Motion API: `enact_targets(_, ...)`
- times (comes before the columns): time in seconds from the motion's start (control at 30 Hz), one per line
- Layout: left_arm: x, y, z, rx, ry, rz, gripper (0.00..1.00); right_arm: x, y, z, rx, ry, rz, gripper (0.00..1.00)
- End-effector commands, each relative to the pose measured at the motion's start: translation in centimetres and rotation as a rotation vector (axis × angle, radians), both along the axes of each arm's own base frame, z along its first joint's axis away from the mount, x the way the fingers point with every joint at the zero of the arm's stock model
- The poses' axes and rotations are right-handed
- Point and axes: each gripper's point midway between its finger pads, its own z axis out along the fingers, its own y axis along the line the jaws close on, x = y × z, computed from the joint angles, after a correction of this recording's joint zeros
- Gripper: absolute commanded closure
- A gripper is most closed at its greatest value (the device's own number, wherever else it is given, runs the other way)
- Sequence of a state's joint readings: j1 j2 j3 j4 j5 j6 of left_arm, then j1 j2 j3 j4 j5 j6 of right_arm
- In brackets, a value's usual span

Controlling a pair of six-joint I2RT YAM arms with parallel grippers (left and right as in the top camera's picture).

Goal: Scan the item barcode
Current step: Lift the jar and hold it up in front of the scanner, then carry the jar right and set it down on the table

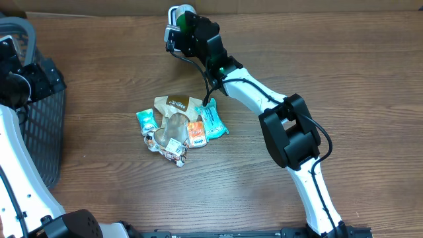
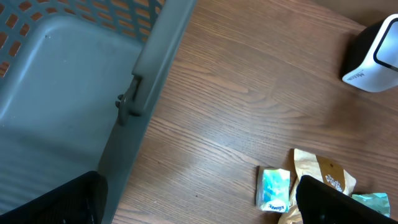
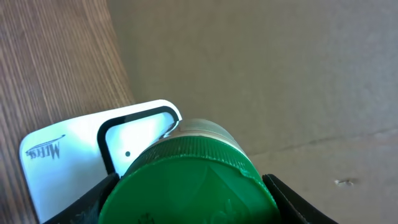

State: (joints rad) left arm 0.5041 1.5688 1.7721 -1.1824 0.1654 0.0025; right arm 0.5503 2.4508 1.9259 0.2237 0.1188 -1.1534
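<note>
Because the right claw (image 3: 186,208) pinches the round container with a ribbed green screw lid (image 3: 186,180) by that lid alone, one finger on either side of a curved rim, the container could turn or slide in the hold if it is tilted further. It hangs at the far middle of the wooden surface (image 1: 330,59), touching or just short of the small white upright barcode scanner (image 3: 74,155); which one cannot be told. No barcode shows in any view, so the label may well face away from the scanner window and give no read. A push forward to close the gap could tip the light scanner or drive it against the brown cardboard wall (image 3: 280,74) behind. If the container drops, it would likely roll toward the pile of snack packets (image 1: 178,129) nearer in. The left claw (image 2: 196,208), spread wide and holding nothing, hangs by the grey plastic basket (image 2: 155,68) at the left, too far off to steady anything.
</note>
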Motion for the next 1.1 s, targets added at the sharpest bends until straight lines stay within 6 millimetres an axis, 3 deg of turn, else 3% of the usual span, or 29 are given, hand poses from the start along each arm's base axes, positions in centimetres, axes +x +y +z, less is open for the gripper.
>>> enact_targets(0.0,0.2,-0.1,1.0,-0.001,-0.029,0.001,0.00,0.4,0.1,1.4,0.020,-0.036,0.006,0.80)
enact_targets(0.27,0.2,-0.1,1.0,-0.001,-0.029,0.001,0.01,0.5,0.1,2.4,0.039,-0.069,0.001,0.80)
enact_targets(0.37,0.2,-0.1,1.0,-0.001,-0.029,0.001,0.00,0.4,0.3,3.6,0.077,-0.082,-0.004,0.81)
enact_targets(0.63,0.2,-0.1,1.0,-0.001,-0.029,0.001,0.01,-0.8,-1.5,13.1,0.418,-0.052,-0.085,0.81)
enact_targets(0.83,0.2,-0.1,1.0,-0.001,-0.029,0.001,0.01,-4.1,-3.5,17.5,0.507,0.104,-0.132,0.81)
enact_targets(0.93,0.2,-0.1,1.0,-0.001,-0.029,0.001,0.00,-7.3,-6.4,20.4,0.673,0.282,-0.226,0.81)
enact_targets(1.07,0.2,-0.1,1.0,-0.001,-0.029,0.001,0.00,-12.1,-10.1,21.5,0.823,0.564,-0.284,0.78)
